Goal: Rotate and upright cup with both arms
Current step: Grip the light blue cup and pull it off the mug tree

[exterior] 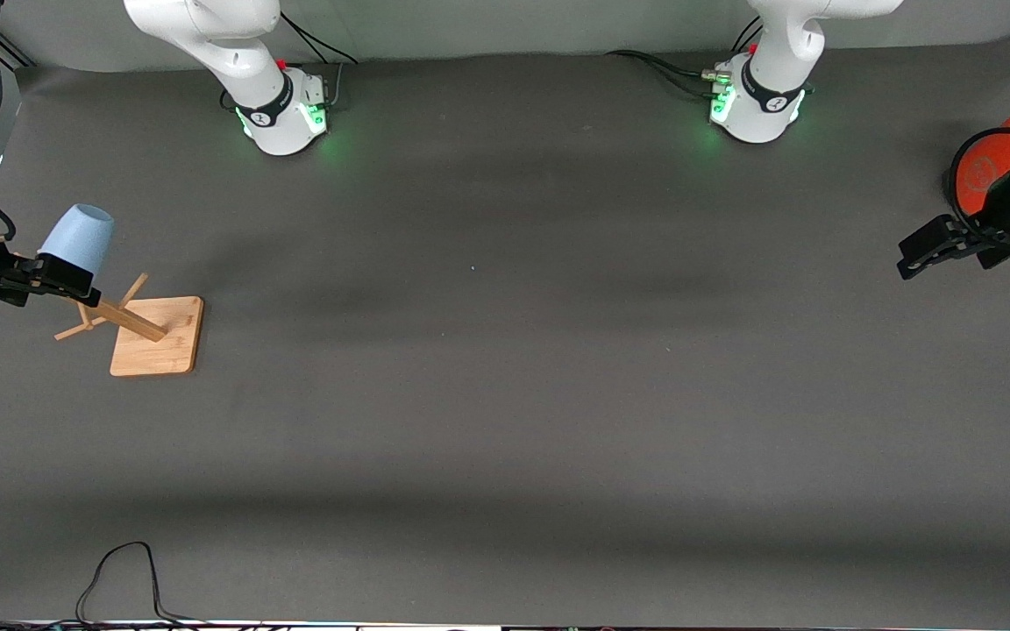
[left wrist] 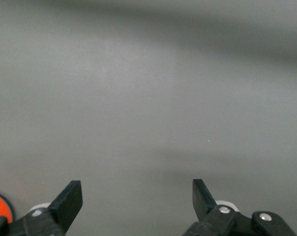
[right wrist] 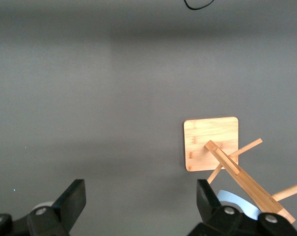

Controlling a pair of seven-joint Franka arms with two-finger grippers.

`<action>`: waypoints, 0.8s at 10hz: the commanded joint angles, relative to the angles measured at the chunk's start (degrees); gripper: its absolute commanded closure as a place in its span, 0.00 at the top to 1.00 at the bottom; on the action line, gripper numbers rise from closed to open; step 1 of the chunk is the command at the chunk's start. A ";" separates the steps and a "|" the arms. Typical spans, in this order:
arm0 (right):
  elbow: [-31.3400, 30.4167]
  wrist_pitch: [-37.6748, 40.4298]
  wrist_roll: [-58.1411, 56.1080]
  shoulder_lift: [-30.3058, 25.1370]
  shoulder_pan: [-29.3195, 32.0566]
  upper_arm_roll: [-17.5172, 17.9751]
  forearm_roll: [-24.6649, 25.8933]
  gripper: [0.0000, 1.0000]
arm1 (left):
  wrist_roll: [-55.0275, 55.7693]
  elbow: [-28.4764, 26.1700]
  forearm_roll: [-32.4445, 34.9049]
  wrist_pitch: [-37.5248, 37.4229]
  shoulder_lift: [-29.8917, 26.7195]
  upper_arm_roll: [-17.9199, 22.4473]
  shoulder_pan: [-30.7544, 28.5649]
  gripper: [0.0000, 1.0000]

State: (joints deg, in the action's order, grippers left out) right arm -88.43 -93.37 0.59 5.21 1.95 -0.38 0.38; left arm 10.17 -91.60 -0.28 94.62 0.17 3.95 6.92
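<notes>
The pale-blue cup (exterior: 77, 237) sits tilted, closed end up, at the top of a wooden peg rack (exterior: 157, 338) at the right arm's end of the table. My right gripper (exterior: 67, 279) is open beside the rack's top, right next to the cup. In the right wrist view the right gripper (right wrist: 140, 196) has nothing between its fingers, and a sliver of the cup (right wrist: 235, 201) shows outside one finger. My left gripper (exterior: 919, 254) is open and empty over the left arm's end of the table. The left wrist view shows the left gripper (left wrist: 137, 194) over bare mat.
A large orange piece (exterior: 983, 171) with a grey top is part of the left arm, beside the left wrist. The rack's square base (right wrist: 210, 143) and slanting pegs lie under the right gripper. A black cable (exterior: 119, 578) loops at the table edge nearest the front camera.
</notes>
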 commanded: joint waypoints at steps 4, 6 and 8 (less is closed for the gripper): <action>-0.34 -0.50 0.91 -0.64 0.33 0.29 -0.03 1.00 | -0.50 0.81 -0.24 -0.75 0.27 0.10 -0.24 1.00; -0.34 -0.50 0.91 -0.64 0.33 0.29 -0.03 1.00 | -0.50 0.81 -0.33 -0.75 0.18 0.09 -0.24 1.00; -0.34 -0.50 0.91 -0.64 0.25 0.29 -0.03 1.00 | -0.50 0.81 -0.42 -0.84 0.18 0.09 -0.33 1.00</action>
State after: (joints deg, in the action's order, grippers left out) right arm -88.43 -93.37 0.61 5.21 1.95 -0.38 0.38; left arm 10.16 -91.60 -0.28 94.58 0.26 4.09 6.80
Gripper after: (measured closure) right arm 0.000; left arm 0.000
